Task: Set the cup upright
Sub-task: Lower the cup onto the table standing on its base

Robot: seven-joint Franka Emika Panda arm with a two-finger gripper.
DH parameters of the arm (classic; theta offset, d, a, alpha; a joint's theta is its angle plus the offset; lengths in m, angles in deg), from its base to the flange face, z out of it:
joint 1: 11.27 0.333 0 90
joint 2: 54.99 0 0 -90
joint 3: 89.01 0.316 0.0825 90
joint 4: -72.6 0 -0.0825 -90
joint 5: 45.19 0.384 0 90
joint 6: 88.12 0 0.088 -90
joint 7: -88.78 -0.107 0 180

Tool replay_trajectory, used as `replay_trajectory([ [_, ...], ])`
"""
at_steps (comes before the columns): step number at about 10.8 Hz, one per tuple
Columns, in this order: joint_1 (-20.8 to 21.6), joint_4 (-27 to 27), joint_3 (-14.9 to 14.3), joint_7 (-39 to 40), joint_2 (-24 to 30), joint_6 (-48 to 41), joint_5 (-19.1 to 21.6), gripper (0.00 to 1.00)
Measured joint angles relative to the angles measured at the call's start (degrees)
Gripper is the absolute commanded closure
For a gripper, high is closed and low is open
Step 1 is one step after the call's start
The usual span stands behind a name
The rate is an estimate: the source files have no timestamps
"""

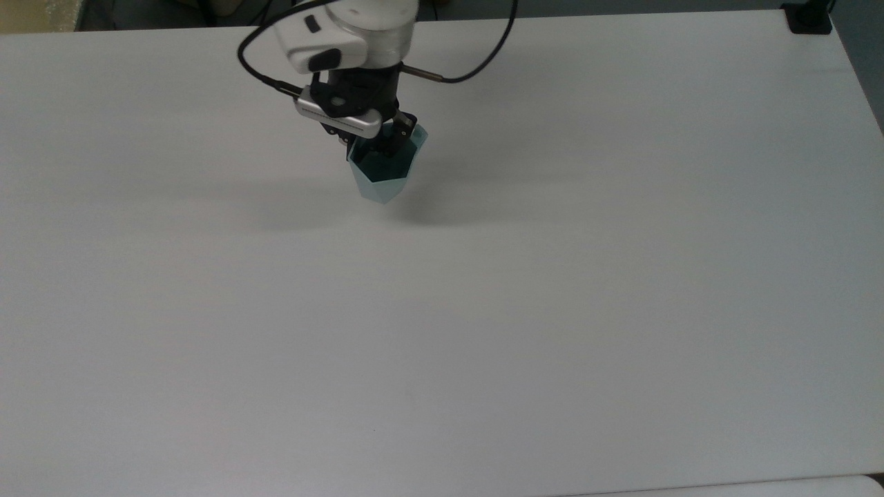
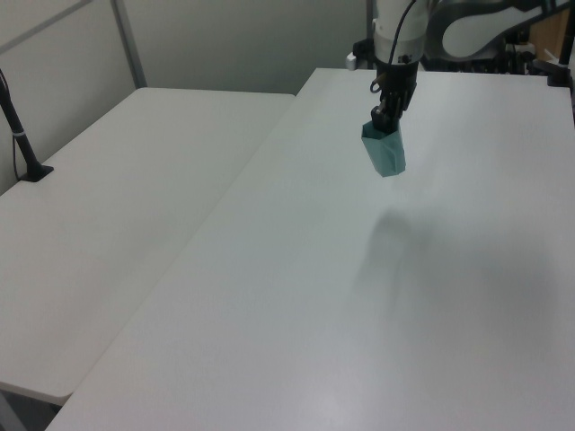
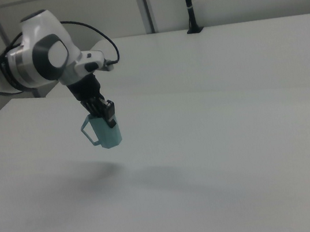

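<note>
— Holding what? Where?
— Our gripper pinches the teal faceted cup by its rim, mouth up, above the white table.
— Handling?
— We judge it light, rigid, maybe slippery; the rim grip suits.

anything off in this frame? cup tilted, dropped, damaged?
Nothing stands out. The cup hangs in the air above the table, mouth up and only slightly tilted, gripped at its rim by the pincer. Its shadow lies apart from it on the table. No damage or spill visible.
</note>
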Motion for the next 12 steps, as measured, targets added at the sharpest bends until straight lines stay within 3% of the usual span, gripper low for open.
replay_trajectory([
  [2,-4.03,-5.46,-0.03,4.91,2.18,6.18,9.34,1.00],
  [3,-5.79,-8.75,-0.04,6.55,2.30,10.48,11.28,1.00],
  [6,-7.40,-15.44,-0.15,7.10,1.85,17.79,12.04,1.00],
  [12,-7.67,-16.29,-0.16,7.10,1.13,17.92,12.05,1.00],
])
